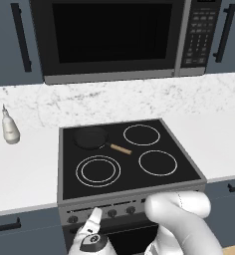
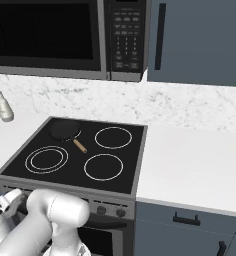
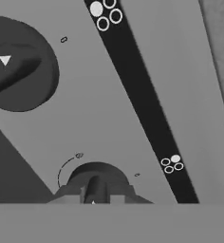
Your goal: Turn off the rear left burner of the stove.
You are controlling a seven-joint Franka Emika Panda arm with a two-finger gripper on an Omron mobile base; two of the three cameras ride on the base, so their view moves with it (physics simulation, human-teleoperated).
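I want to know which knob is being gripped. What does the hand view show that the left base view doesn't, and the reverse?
Hand view: close detail of the grey front panel, a black strip of burner icons, a white pointer on the neighbouring knob, and the tool shut on a knob.
Left base view: the stove top, the skillet at its rear left, the microwave, a bottle.
Both: the panel, its knobs and the tool at them.
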